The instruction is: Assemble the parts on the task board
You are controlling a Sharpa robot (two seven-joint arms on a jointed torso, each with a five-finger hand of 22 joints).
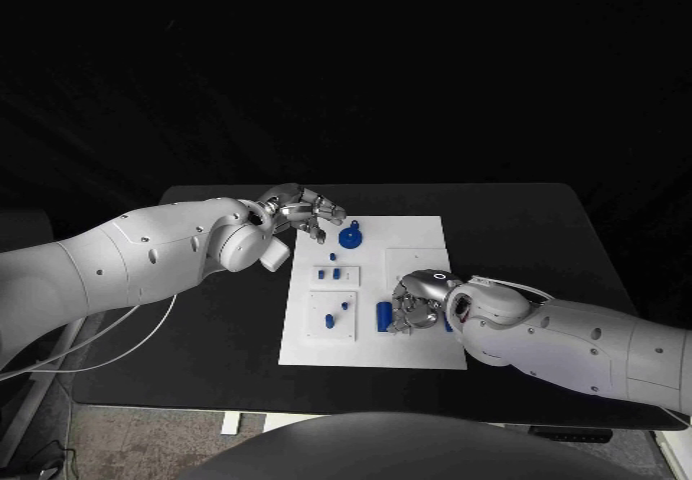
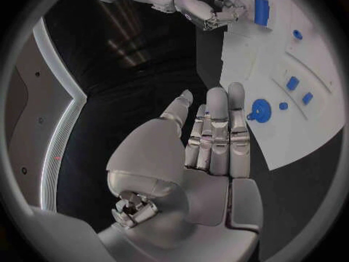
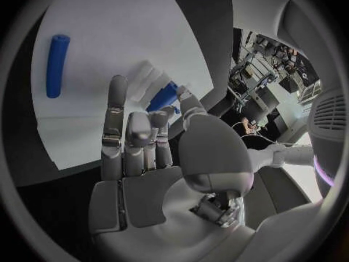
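Task board (image 1: 418,350) lies mid-worktop (image 1: 534,230), carrying small blue parts (round knobbed part (image 1: 351,238) near its far edge). Left robot hand (image 1: 300,213) hovers beside that edge, fingers straight, empty. Right robot hand (image 1: 418,297) pinches a blue peg (image 3: 161,98) over the board; blue cylinder (image 1: 382,316) lies beside it.

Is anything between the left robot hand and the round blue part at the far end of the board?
Nothing visible: the left robot hand hovers open beside the round blue part, with only bare task board between them.
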